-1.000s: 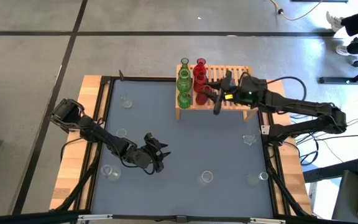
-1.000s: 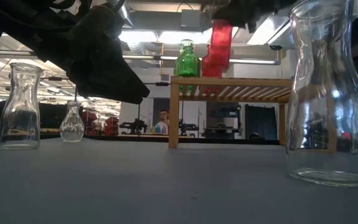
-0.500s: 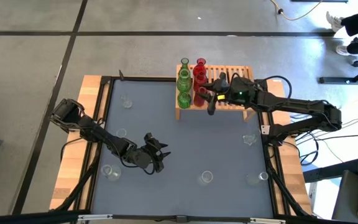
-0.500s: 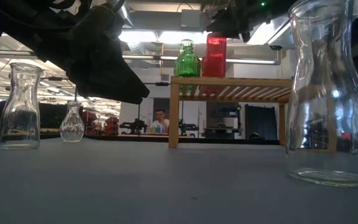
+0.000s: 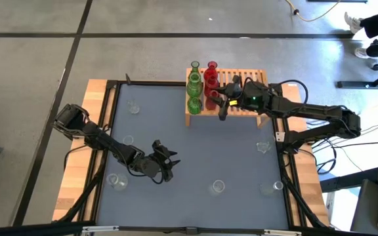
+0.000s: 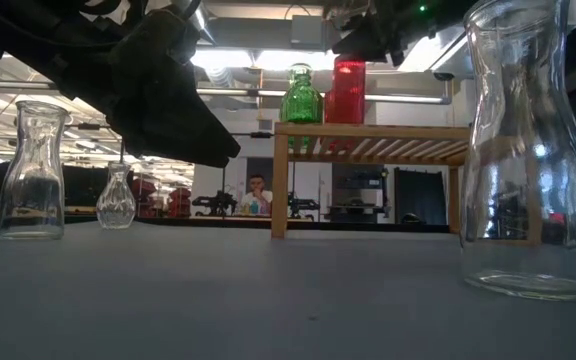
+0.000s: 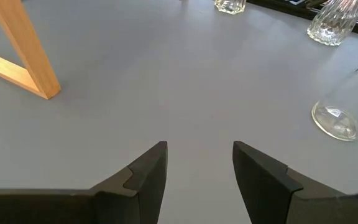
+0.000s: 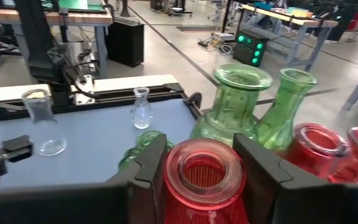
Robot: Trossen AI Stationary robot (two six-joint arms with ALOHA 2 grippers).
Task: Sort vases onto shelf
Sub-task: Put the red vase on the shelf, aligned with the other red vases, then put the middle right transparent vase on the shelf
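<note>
Shelf (image 5: 241, 105) is pale wood with a slatted top, sitting on a blue-grey table (image 5: 195, 151) with a black frame and light wood edges. On it there's a row of green vases (image 5: 194, 88) next to red vases (image 5: 211, 78), and the rest scattered on the table are clear vases (image 5: 217, 187). Both arms are black, and the right gripper (image 8: 197, 163) has a red vase (image 8: 204, 177) with a ribbed-looking rim between its dark fingers.

Bright overhead ceiling lights, soft shadows, blurred near glass
</note>
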